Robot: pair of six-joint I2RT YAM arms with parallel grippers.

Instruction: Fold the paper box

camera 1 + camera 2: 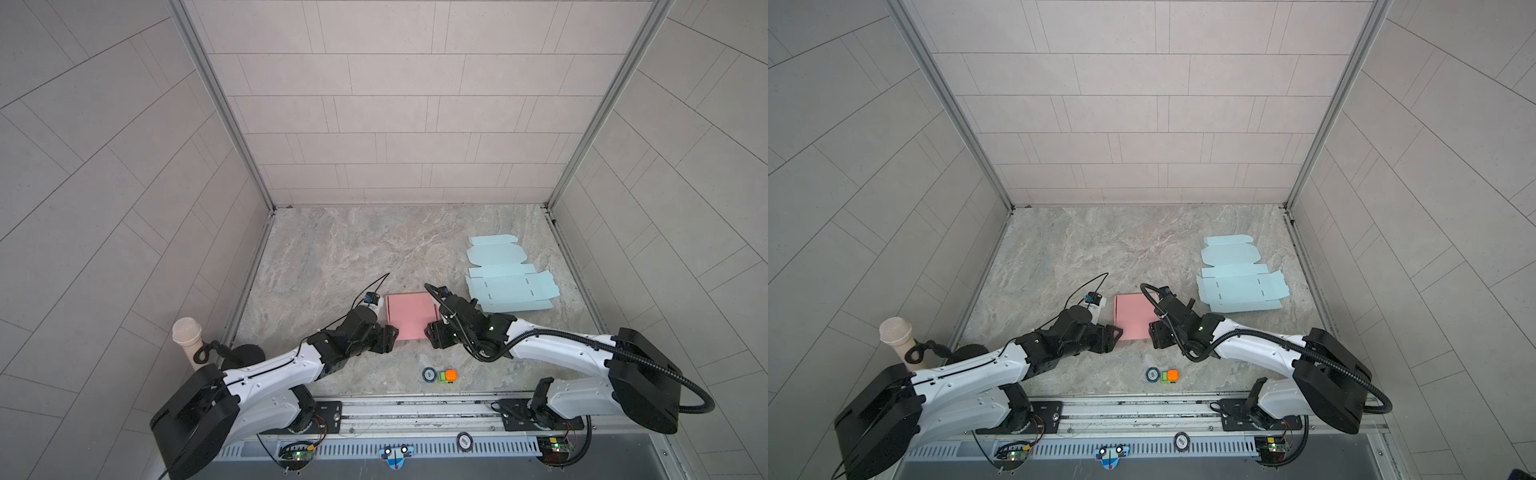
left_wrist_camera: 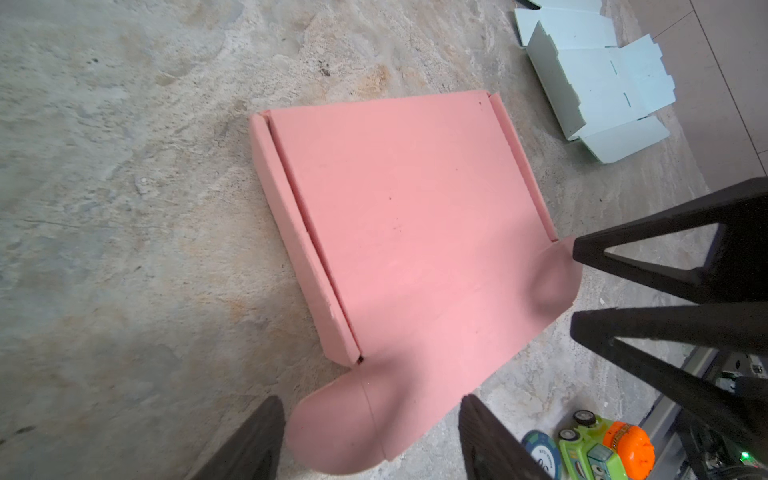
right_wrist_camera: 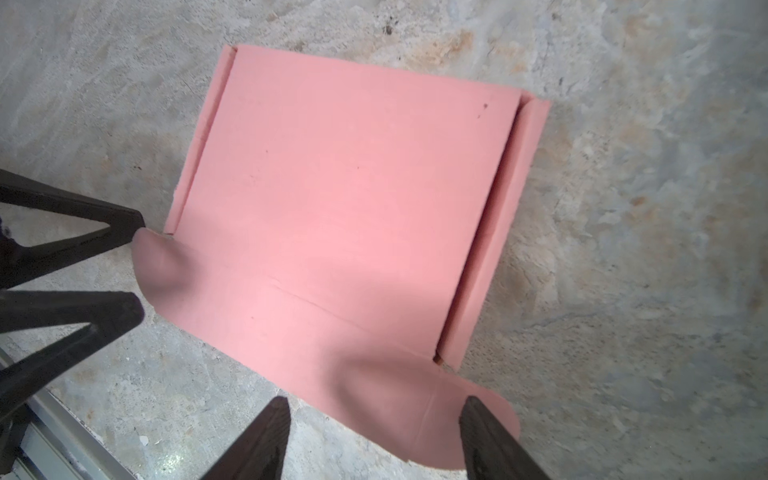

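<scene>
paper box (image 1: 409,316) near the front edge of the desk (image 1: 332,249); left jaws and right jaws wide, at its rounded tabs (image 2: 336,432).

Colour findings, as I see them.

- Box (image 1: 410,316): plain pink all over, no print. I note a few small dark specks on its top face.
- Cardboard sheets (image 1: 507,286): pale blue, marked with short dark slits.
- Desk (image 1: 332,257): marbled grey and beige, with rust-coloured patches.
- Walls (image 1: 395,116): light grey tiles with thin dark joints.
- Toy car (image 1: 446,376): bright green body, orange top.
- Disc (image 1: 429,375): dark blue rim, white centre.
- Microphone (image 1: 188,336): cream.
- My left hand (image 2: 372,400) and right hand (image 3: 376,401): black.
- My left arm (image 1: 274,374) and right arm (image 1: 561,345): white with black joints.
</scene>
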